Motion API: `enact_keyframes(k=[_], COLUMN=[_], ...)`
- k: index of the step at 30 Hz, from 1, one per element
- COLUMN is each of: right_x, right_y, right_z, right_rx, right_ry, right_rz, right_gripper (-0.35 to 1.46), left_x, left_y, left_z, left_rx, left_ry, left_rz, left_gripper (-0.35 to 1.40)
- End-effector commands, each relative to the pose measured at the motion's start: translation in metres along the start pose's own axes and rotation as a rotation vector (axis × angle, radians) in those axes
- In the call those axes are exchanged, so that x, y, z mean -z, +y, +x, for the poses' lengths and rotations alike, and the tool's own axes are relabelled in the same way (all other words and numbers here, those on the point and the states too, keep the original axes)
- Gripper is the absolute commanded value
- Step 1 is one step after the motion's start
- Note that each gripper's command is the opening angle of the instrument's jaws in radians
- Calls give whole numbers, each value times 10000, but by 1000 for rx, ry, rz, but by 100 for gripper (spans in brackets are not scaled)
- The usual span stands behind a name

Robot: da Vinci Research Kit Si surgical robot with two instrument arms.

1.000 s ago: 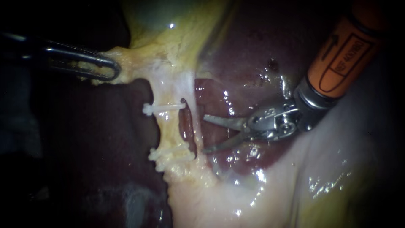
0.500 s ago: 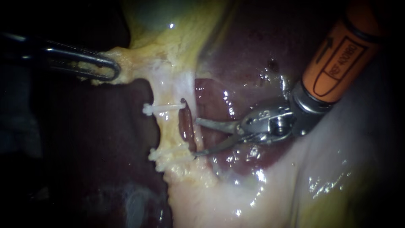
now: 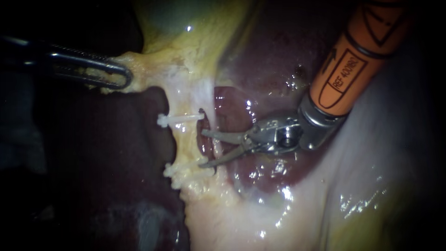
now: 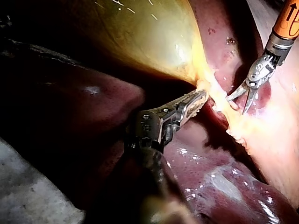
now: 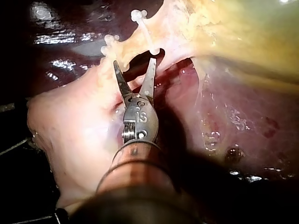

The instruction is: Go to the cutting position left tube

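The pale yellow tube (image 3: 188, 144) hangs taut below the greenish gallbladder (image 3: 176, 18), crossed by an upper white plastic clip (image 3: 179, 119) and a lower white plastic clip (image 3: 186, 169). At its edge between them are the spread metal blades of the right instrument (image 3: 203, 148) (dark red liver (image 3: 269, 60) behind). Well apart, the left instrument (image 3: 121, 76) pinches yellowish fatty tissue (image 3: 139, 62).

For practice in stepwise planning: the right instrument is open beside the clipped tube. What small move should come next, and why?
Probably ease the right instrument slightly forward: its open blades' tips only just reach the near edge of the clipped tube, level between the upper clip and lower clips, so the tube is not yet between them.
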Motion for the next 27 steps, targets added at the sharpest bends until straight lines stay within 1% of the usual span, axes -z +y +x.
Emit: enact_keyframes(k=[1,4,9,18,22,27], right_x=[-1,-4,-8,-24,-34,-49], right_y=[1,5,9,10,11,14], right_z=[-1,-4,-1,13,21,26], right_rx=[-1,-12,-33,-77,-91,-103], right_ry=[-2,1,40,102,125,141], right_rz=[3,8,23,72,75,69], right_gripper=[143,143,145,145,145,143], left_x=[0,0,0,0,0,-1], left_y=[0,0,0,0,0,0], left_z=[0,0,0,0,0,0], left_rx=[0,0,0,0,0,0], left_ry=[0,0,0,0,0,0], left_rz=[0,0,0,0,0,1], left_gripper=[-35,-35,-35,-35,-35,-35])
